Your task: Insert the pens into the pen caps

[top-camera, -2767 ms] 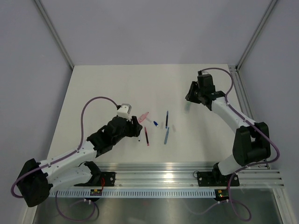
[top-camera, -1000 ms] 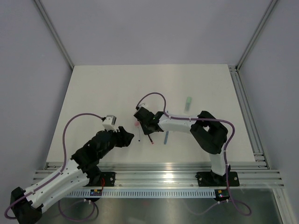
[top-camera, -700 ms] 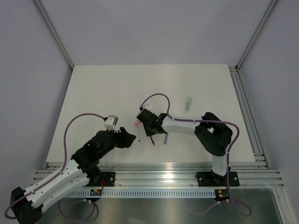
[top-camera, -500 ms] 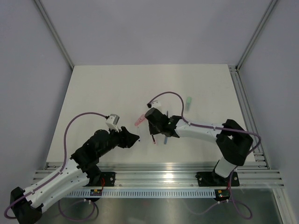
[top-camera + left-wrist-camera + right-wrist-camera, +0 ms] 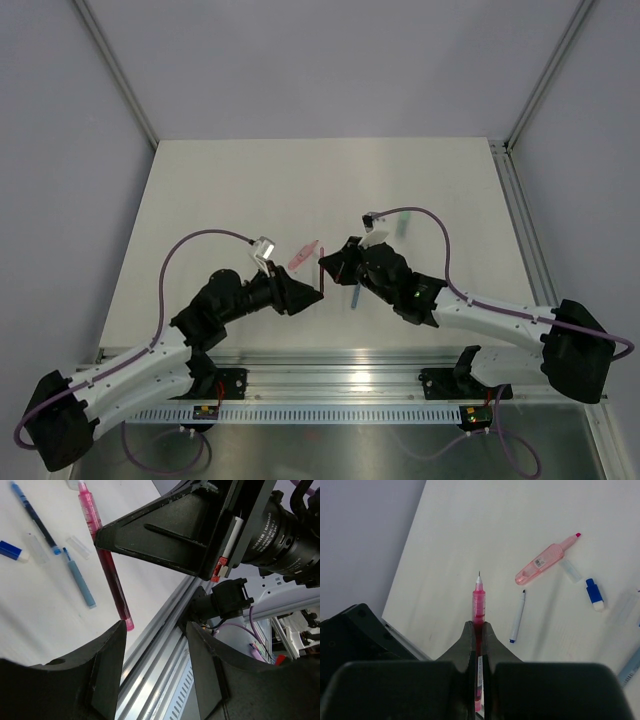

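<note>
My right gripper [image 5: 479, 626] is shut on a red pen [image 5: 479, 600], held off the table with its fine tip pointing away from the fingers. From above, the red pen [image 5: 320, 276] stands between my right gripper [image 5: 332, 268] and my left gripper [image 5: 305, 297]. My left gripper [image 5: 156, 630] is open and empty, just short of the red pen [image 5: 107, 565]. A pale pink stubby piece [image 5: 545, 560] lies on the table, with a mint one [image 5: 403, 220] farther back. A dark blue pen [image 5: 37, 522], a light blue pen [image 5: 80, 582] and a white pen [image 5: 517, 616] lie flat.
A small blue cap [image 5: 594, 594] and two clear caps [image 5: 570, 571] [image 5: 622, 607] lie among the pens. The aluminium rail [image 5: 350, 375] runs along the table's near edge, below both grippers. Grey walls enclose the back and sides.
My right gripper closed on the red pen and lifted it off the table, after swinging toward the near left. My left gripper rose and moved right to face it.
</note>
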